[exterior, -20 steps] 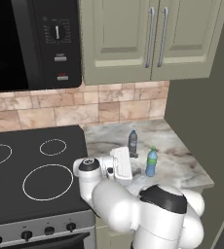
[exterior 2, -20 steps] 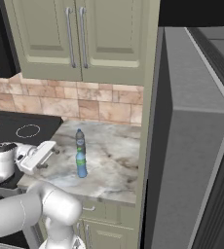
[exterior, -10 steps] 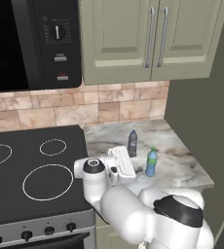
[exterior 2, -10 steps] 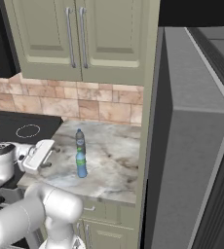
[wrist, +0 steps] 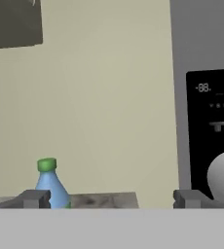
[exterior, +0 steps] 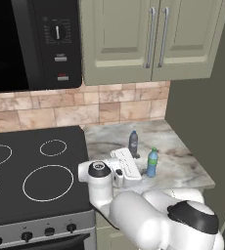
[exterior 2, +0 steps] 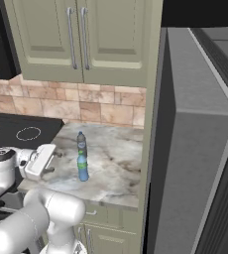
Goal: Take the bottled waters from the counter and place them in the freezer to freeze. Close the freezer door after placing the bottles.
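Two bottled waters stand on the marbled counter [exterior: 175, 149]: the smoky grey bottle [exterior: 133, 143] [exterior 2: 81, 142] at the back and the blue bottle with a green cap [exterior: 152, 162] [exterior 2: 82, 166] nearer the front. My gripper [exterior: 137, 169] [exterior 2: 54, 162] hovers low over the counter just left of the blue bottle, open and holding nothing. In the hand view the blue bottle [wrist: 49, 187] stands beyond the left finger tip [wrist: 33, 198], off the gripper's [wrist: 111, 199] centre line. The freezer door's black dispenser panel [wrist: 214, 131] shows at the right of that view.
The black glass stovetop [exterior: 36, 166] borders the counter on the left. A tall pale green panel [exterior 2: 153, 124] and the grey refrigerator [exterior 2: 200, 173] close off the counter's right side. Upper cabinets [exterior: 148, 39] and a microwave [exterior: 31, 44] hang overhead.
My hand has edged a little toward the blue bottle, and the elbow has swung lower and to the right. Both bottles stand where they were.
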